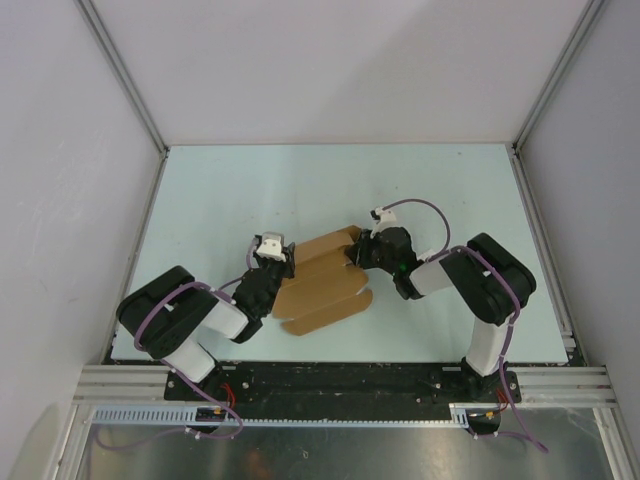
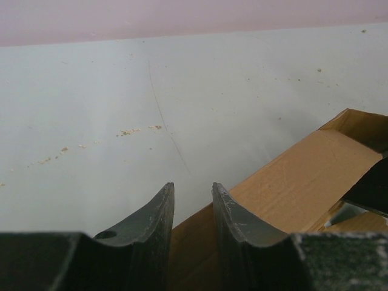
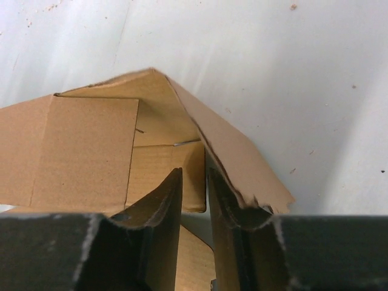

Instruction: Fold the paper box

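Tan paper box point(image 1: 325, 285), one, between left hand point(image 2: 193, 189) and right hand point(image 3: 194, 174).

Light: bright, even, diffuse | shadows: faint, soft | wrist views: slightly soft

The left gripper point(image 2: 192, 189) fills the bottom edge, its two dark, scuffed fingers point(image 2: 151, 227) curving up with a narrow gap between them. The paper box point(image 2: 291, 182) lies just behind and to the right, a tan panel rising toward an open corner at the right edge; cardboard shows low in the gap, though a pinch cannot be made out. A dark shape point(image 2: 371, 189) sits over the box's far right. The pale tabletop point(image 2: 242, 79) carries scattered crumbs point(image 2: 139, 130) and a thin scratch point(image 2: 163, 121), ending at a pinkish wall point(image 2: 182, 18)
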